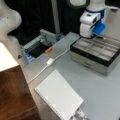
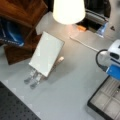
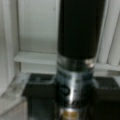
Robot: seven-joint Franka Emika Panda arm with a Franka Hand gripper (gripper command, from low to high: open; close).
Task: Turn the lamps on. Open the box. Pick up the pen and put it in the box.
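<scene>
The lamp's cream shade (image 2: 68,11) glows brightly at a front view's top; a pale angular shade (image 1: 6,58) also shows at a front view's left edge. Its white cord with a switch block (image 1: 50,61) crosses the table. The box (image 1: 95,62) stands open at the right, showing its beige compartments, and a corner of the box (image 2: 100,100) shows at a front view's bottom right. My gripper (image 1: 97,35) hangs over the box's back edge. In the wrist view the black pen with its silver band (image 3: 77,50) fills the middle, held between my jaws above the beige lining.
A white pad on a stand (image 1: 58,97) (image 2: 46,53) sits in front of the box. A grey tray with a blue edge (image 1: 35,48) and a small orange item (image 1: 48,50) (image 2: 81,28) lie beyond the cord. Brown wooden furniture (image 1: 15,95) (image 2: 20,15) borders the table.
</scene>
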